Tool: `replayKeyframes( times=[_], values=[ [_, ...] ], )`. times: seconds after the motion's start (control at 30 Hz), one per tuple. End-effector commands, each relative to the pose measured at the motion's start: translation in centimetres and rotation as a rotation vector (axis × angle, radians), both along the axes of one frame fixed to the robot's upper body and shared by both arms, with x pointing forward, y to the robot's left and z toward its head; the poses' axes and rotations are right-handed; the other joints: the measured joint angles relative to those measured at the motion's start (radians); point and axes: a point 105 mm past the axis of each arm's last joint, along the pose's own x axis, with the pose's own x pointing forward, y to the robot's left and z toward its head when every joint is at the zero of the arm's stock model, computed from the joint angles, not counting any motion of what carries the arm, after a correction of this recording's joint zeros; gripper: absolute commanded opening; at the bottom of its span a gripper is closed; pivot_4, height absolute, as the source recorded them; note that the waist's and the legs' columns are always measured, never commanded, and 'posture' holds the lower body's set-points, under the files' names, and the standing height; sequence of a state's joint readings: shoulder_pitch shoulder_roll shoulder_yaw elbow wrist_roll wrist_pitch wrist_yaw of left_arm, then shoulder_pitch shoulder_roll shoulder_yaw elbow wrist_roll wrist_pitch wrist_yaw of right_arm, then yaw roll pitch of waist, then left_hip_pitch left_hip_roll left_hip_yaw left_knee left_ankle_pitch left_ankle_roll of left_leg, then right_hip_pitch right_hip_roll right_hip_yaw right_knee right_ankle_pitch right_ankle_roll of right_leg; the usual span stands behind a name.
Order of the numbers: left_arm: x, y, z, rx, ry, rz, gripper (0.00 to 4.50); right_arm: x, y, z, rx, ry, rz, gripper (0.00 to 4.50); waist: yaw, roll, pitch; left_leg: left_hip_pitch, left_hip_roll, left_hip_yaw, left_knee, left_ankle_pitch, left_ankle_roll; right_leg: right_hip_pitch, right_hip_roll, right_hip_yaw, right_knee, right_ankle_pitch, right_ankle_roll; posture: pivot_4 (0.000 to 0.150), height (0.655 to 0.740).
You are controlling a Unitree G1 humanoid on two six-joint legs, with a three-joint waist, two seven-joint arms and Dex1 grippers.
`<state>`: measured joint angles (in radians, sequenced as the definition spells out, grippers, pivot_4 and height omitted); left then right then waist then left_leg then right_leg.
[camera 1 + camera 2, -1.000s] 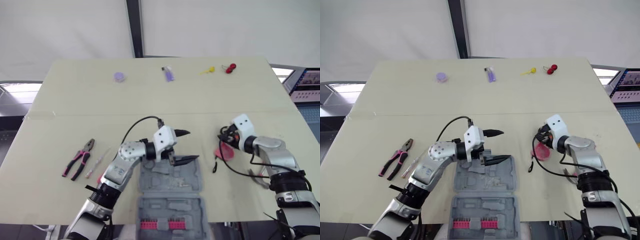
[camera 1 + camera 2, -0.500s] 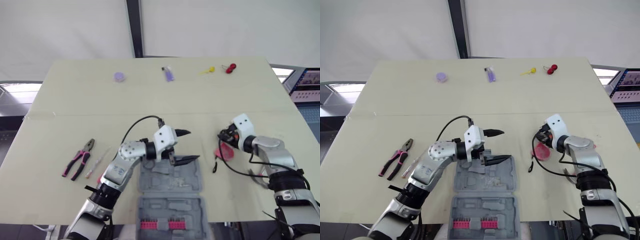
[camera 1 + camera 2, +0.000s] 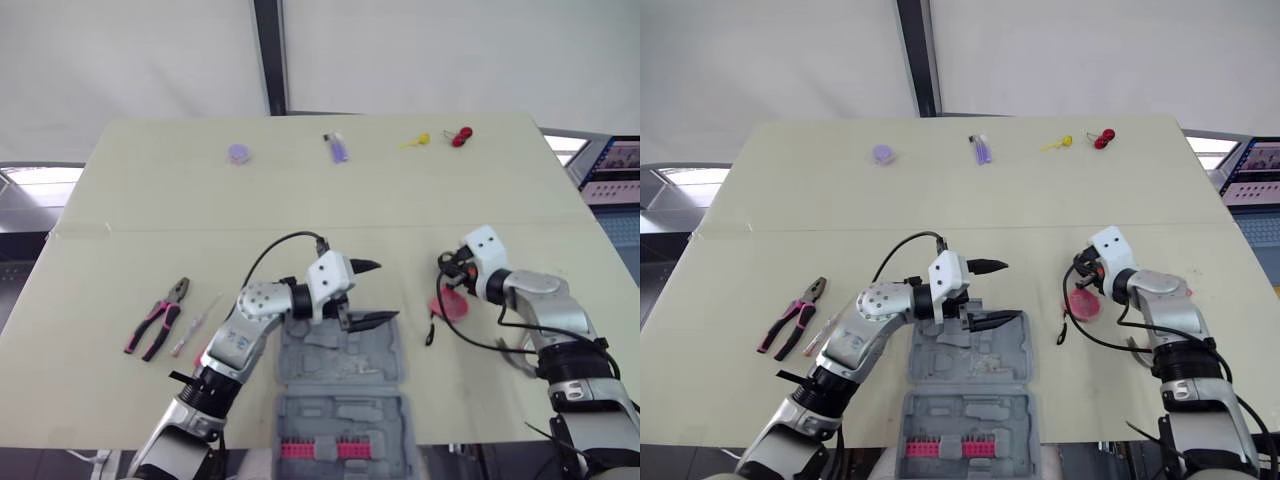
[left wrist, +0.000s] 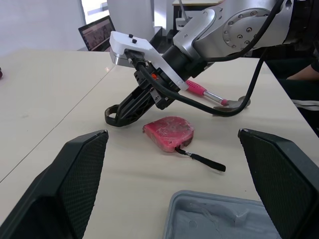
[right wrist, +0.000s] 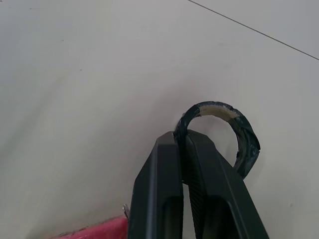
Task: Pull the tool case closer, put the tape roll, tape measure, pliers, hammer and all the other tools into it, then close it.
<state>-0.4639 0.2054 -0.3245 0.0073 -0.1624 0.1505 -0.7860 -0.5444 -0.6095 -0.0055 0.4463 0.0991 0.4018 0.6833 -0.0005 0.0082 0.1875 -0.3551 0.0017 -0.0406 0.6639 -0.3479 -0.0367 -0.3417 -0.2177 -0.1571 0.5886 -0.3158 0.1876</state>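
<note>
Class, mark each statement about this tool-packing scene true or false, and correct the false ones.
1. The grey plastic tool case lies open on the table. True.
2. The fingers of the right gripper are shut on the black tape roll. True.
3. The pink-and-black-handled pliers are inside the case. False: they lie on the table, to the robot's left of the case.
4. The left gripper holds the red tape measure. False: its fingers are open and empty above the case, and the tape measure lies on the table beside the right gripper.
</note>
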Motion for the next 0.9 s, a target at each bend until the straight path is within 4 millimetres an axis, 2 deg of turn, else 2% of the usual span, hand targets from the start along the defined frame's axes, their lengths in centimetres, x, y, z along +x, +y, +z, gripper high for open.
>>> replayKeyframes(
  times=[0.03,0.1,0.2,0.23,0.4,0.63,0.73,0.8,0.9],
  values=[
    [-0.5,-0.4,1.4,-0.029,-0.054,-0.020,4.50,0.2,-0.1,1.2,0.002,-0.039,0.001,0.17,0.000,0.000,0.000,0.000,0.000,0.000,0.000,0.000,0.000,0.000,0.000,0.000,0.000,0.000,0.000,0.150,0.7400],
    [-0.5,-0.4,1.4,-0.029,-0.052,-0.019,4.50,0.2,0.0,1.3,0.002,-0.042,0.006,0.17,0.000,0.000,0.000,0.000,0.000,0.000,0.000,0.000,0.000,0.000,0.000,0.000,0.000,0.000,0.000,0.150,0.7400],
    [-0.4,0.2,1.3,-0.028,-0.048,0.004,4.50,-0.4,1.2,1.9,-0.012,-0.052,0.091,0.17,-0.001,0.000,0.000,0.000,0.000,0.000,0.000,0.000,0.000,0.000,0.000,0.000,0.000,0.000,0.000,0.150,0.7400],
    [-0.3,1.0,1.3,-0.035,-0.044,0.030,4.50,-0.8,2.0,2.5,-0.013,-0.060,0.139,0.17,-0.001,0.000,0.000,0.000,0.000,0.000,0.000,0.000,0.000,0.000,0.000,0.000,0.000,0.000,0.000,0.150,0.7400],
    [-0.6,6.0,1.4,-0.030,-0.052,0.169,4.50,-3.6,7.3,4.6,0.035,-0.067,0.385,0.17,-0.007,0.001,-0.001,0.001,0.001,0.000,-0.001,0.000,0.000,-0.001,0.001,0.001,0.000,0.000,0.000,0.150,0.7400],
    [-2.6,12.7,1.3,0.035,-0.074,0.315,4.50,-7.6,16.1,4.8,0.153,-0.044,0.645,0.17,0.002,0.001,-0.001,0.000,0.001,-0.001,0.000,0.000,0.000,0.000,0.000,0.001,0.000,0.000,0.000,0.150,0.7400],
    [-3.7,13.9,0.8,0.073,-0.080,0.313,4.50,-8.8,18.9,4.3,0.180,-0.024,0.707,0.17,0.005,0.001,-0.001,0.000,0.001,-0.002,0.000,0.000,0.000,0.000,0.000,0.001,0.000,0.000,0.000,0.150,0.7400],
    [-5.3,14.5,0.2,0.099,-0.049,0.277,4.50,-9.5,20.6,3.7,0.181,-0.006,0.742,0.17,0.004,0.001,-0.001,0.000,0.000,-0.002,0.000,0.000,0.000,0.000,0.000,0.001,0.000,0.000,0.000,0.150,0.7400],
    [-6.9,15.5,-0.6,0.140,-0.026,0.254,4.50,-9.8,21.7,3.2,0.175,0.012,0.756,0.17,-0.001,0.001,-0.001,0.001,0.000,-0.002,-0.001,0.000,0.000,-0.001,0.001,0.001,0.001,0.000,0.000,0.150,0.7400]
  ],
)
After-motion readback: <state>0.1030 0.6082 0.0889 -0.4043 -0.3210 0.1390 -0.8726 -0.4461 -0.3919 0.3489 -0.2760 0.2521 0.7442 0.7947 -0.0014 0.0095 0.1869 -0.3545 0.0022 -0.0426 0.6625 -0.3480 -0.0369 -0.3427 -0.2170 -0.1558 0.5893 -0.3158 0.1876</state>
